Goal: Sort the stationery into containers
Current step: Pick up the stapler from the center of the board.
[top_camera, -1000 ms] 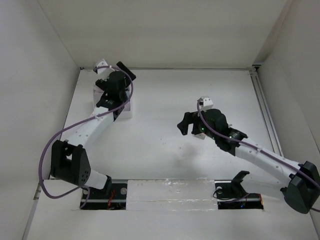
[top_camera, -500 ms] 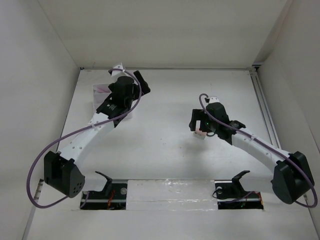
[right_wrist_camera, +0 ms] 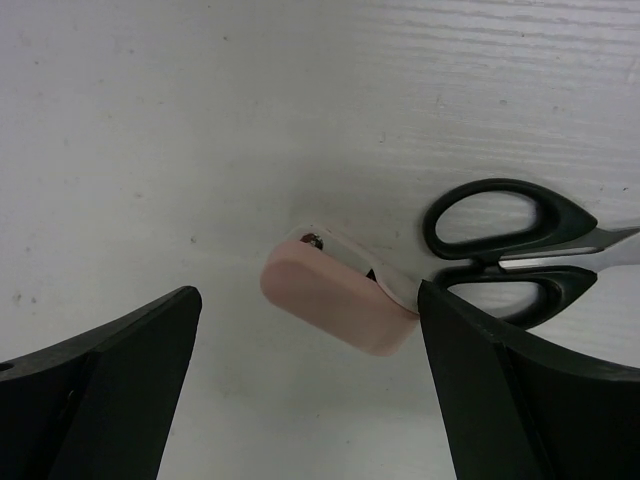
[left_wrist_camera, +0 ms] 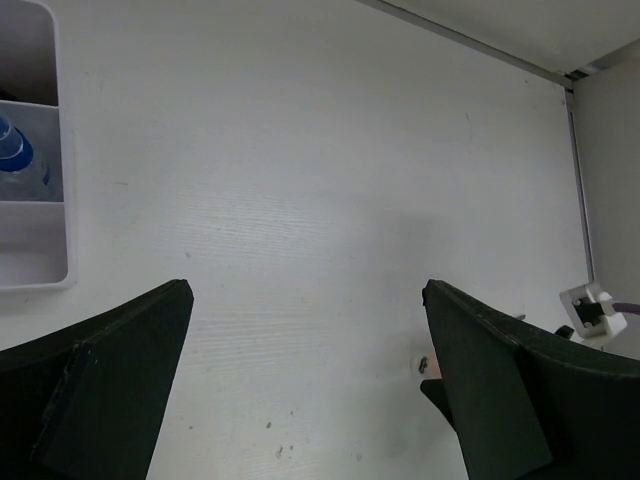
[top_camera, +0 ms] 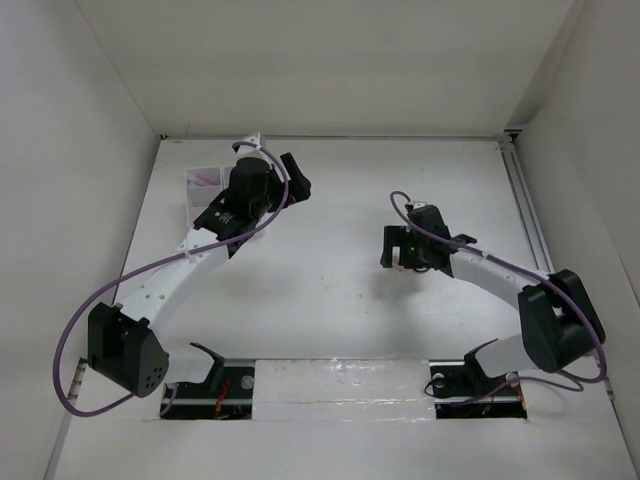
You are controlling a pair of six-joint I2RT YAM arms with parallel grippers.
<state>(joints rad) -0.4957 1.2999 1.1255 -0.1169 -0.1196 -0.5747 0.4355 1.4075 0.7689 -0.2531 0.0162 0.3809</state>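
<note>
Right claw (right_wrist_camera: 307,300): fingers spread wide, nothing pinched, hanging low over the table (right_wrist_camera: 150,120) with the pink eraser (right_wrist_camera: 335,305) in the gap between them. The eraser lies slantwise to my closing line, its rounded end toward my left finger and its sleeved end toward the right one. A white sleeve wraps its far edge. The black-handled scissors (right_wrist_camera: 510,250) lie just beside that end, the lower handle loop close enough that I cannot tell whether they touch. The blades run out of the wrist view. Left claw (left_wrist_camera: 305,290): also spread and empty, held up over bare table. The white organiser tray (left_wrist_camera: 62,200) sits at the edge of its view with the blue-capped bottle (left_wrist_camera: 15,160) already standing in one compartment. In the overhead view the tray is at the far left, well apart from the eraser. Judged risks: my right finger may come down on the scissors loop instead of the table, so the pinch catches both things or knocks the scissors aside. Closing on a slanted, rounded block may spin it or squirt it out. The sleeve may slide off if I grip paper alone. The carry goes across to the side where my left arm stands, so the arms could crowd each other at the tray. Writing: none readable. There is a small dark speck on the eraser's sleeved end, too small to make out, and no brand on the scissors or bottle that I can see.
</note>
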